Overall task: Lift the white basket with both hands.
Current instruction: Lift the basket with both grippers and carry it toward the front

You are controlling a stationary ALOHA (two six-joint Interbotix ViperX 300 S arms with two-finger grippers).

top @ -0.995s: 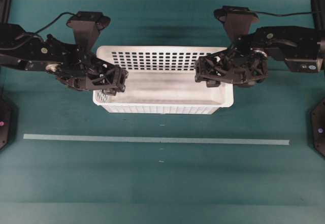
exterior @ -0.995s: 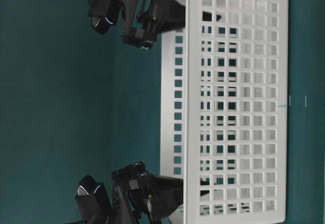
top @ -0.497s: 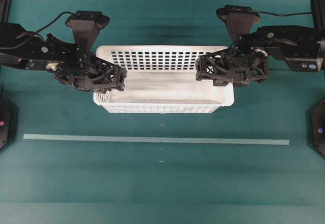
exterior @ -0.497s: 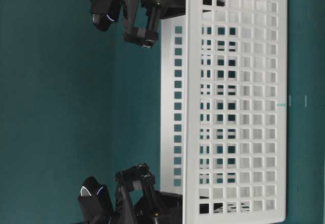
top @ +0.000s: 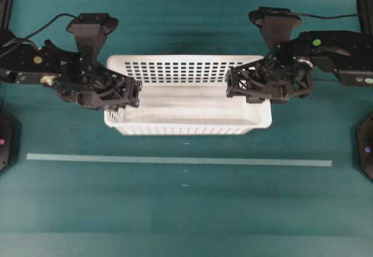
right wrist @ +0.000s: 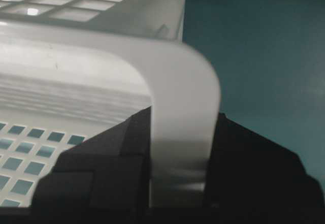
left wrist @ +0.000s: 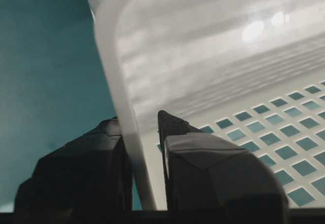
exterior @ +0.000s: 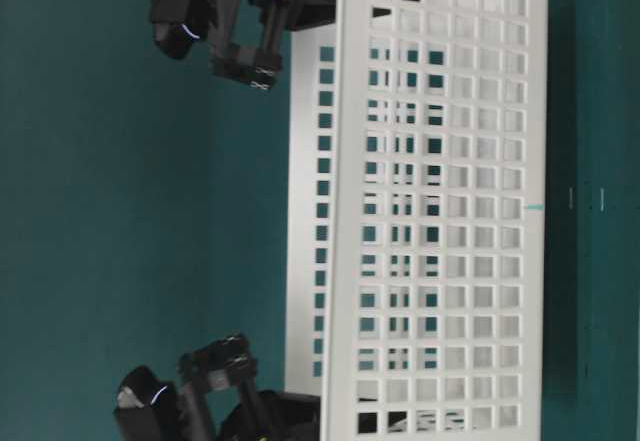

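The white basket (top: 186, 102) hangs between my two grippers, its slotted side wall (exterior: 440, 201) a little off the table in the table-level view. My left gripper (top: 125, 97) is shut on the rim at the basket's left end. In the left wrist view the rim (left wrist: 117, 82) runs between the two black fingers (left wrist: 203, 168), one outside and one inside the wall. My right gripper (top: 245, 85) is shut on the rim at the right end. The right wrist view shows the rolled rim (right wrist: 183, 92) pinched near a corner between both fingers (right wrist: 111, 158).
A pale tape line (top: 175, 160) crosses the teal table (top: 186, 210) in front of the basket. Black fixtures stand at the left edge (top: 4, 140) and right edge (top: 366, 152). Both arms reach in from the back corners.
Both grippers have closed onto the basket's rim. The basket has since risen slightly; it looks larger from overhead and has moved away from the table in the table-level view.
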